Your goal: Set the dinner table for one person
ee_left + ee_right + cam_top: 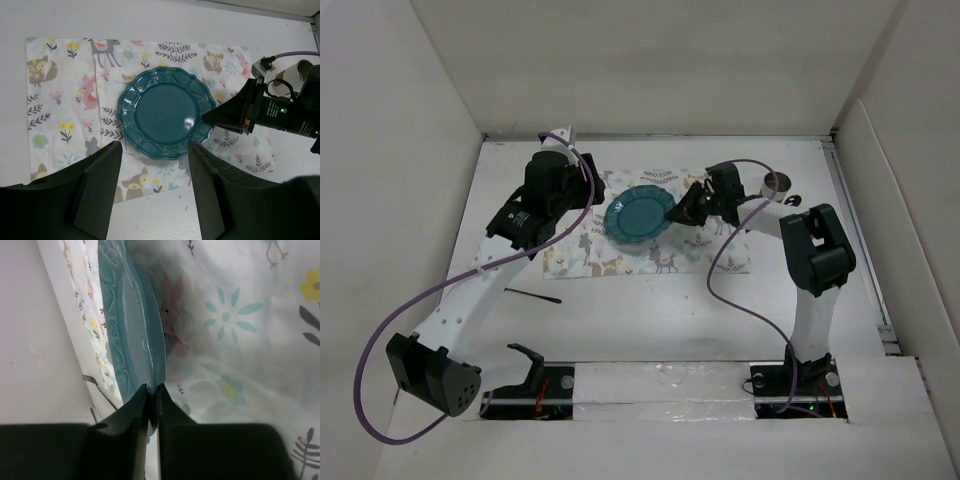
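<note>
A teal scalloped plate (639, 215) sits on the animal-and-leaf patterned placemat (620, 255) on the white dinner table (650, 320). My right gripper (677, 215) is shut on the plate's right rim; in the right wrist view the fingers pinch the rim (152, 395) edge-on, and the plate (130, 325) looks slightly lifted off the cloth. The plate (166, 113) and right gripper (207, 118) also show in the left wrist view. My left gripper (152, 187) is open and empty, hovering over the placemat's (65, 100) left part.
A metal cup (777, 184) stands at the right of the placemat, behind the right arm. A dark fork (532, 295) lies on the table at the left front. White panels wall the table on three sides.
</note>
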Robot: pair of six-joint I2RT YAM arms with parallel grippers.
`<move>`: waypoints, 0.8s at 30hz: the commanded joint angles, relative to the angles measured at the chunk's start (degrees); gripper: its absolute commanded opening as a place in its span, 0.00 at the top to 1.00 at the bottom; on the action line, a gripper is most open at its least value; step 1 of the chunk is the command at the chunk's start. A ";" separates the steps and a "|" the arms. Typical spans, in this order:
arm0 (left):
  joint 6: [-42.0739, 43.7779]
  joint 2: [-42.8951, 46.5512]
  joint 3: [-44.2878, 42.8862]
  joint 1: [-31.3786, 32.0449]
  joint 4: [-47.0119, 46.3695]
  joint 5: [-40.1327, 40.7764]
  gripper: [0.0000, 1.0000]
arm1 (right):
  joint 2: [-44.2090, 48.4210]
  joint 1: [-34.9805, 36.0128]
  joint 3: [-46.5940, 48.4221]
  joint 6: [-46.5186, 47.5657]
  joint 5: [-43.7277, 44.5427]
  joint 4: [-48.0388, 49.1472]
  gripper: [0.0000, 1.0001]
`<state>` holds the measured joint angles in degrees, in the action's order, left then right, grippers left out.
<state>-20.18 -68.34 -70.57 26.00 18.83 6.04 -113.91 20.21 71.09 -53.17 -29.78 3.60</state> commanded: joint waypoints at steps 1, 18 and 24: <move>-0.82 0.22 1.04 -0.25 -3.45 -0.51 0.48 | 2.64 0.27 -0.77 1.22 -2.13 4.06 0.74; -0.03 -2.33 1.22 0.28 -5.38 -7.60 1.00 | 20.47 -10.70 3.79 19.86 24.05 -24.95 1.00; 2.77 -3.64 4.39 4.21 -9.17 -10.82 1.00 | 15.75 -21.42 13.00 20.03 39.08 -31.97 1.00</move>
<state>-19.94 -70.96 -66.94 26.92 12.91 -2.72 -94.83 2.07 80.03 -34.85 -1.10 -22.09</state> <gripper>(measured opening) 0.003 0.010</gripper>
